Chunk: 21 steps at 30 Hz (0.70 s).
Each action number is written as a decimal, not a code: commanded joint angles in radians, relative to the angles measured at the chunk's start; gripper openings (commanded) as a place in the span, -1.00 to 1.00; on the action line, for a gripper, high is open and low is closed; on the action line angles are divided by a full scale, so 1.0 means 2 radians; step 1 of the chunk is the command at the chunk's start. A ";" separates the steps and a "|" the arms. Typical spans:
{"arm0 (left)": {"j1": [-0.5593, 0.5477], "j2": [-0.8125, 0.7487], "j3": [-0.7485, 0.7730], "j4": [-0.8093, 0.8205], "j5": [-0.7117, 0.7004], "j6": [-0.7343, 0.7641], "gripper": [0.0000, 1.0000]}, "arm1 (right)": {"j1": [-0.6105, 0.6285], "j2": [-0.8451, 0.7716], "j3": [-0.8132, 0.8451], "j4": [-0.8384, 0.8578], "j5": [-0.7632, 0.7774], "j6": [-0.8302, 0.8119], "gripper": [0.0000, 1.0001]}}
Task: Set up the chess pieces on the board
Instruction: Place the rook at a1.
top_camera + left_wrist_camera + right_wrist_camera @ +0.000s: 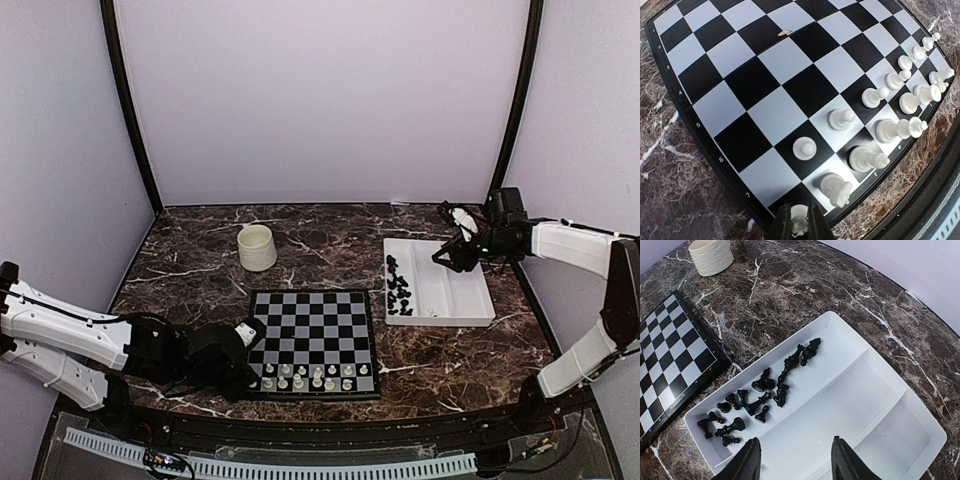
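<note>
The board (315, 325) lies at the middle front. Several white chess pieces (316, 376) stand on its two nearest rows. In the left wrist view they line the board's (765, 75) right edge, with a pawn (804, 148) and a knight (836, 189) closest. My left gripper (799, 212) is at the board's near left corner (252, 372), shut on a white piece (800, 224) that stands on the corner square. Several black pieces (765, 390) lie in the white tray's (880, 405) left compartment (398, 285). My right gripper (794, 441) hangs open and empty above the tray's middle compartment (458, 256).
A cream ribbed cup (257, 247) stands behind the board on the dark marble table; it also shows in the right wrist view (711, 255). The white tray (470, 300) lies right of the board. The board's corner (670, 350) shows left of the tray.
</note>
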 commanded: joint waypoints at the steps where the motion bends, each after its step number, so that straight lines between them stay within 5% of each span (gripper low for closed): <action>1: -0.003 0.004 -0.007 0.002 0.000 -0.006 -0.74 | -0.002 0.006 -0.002 0.007 -0.008 -0.004 -0.02; 21: -0.003 -0.014 0.010 -0.026 -0.006 -0.008 -0.45 | -0.002 0.009 0.005 -0.005 -0.022 -0.004 0.00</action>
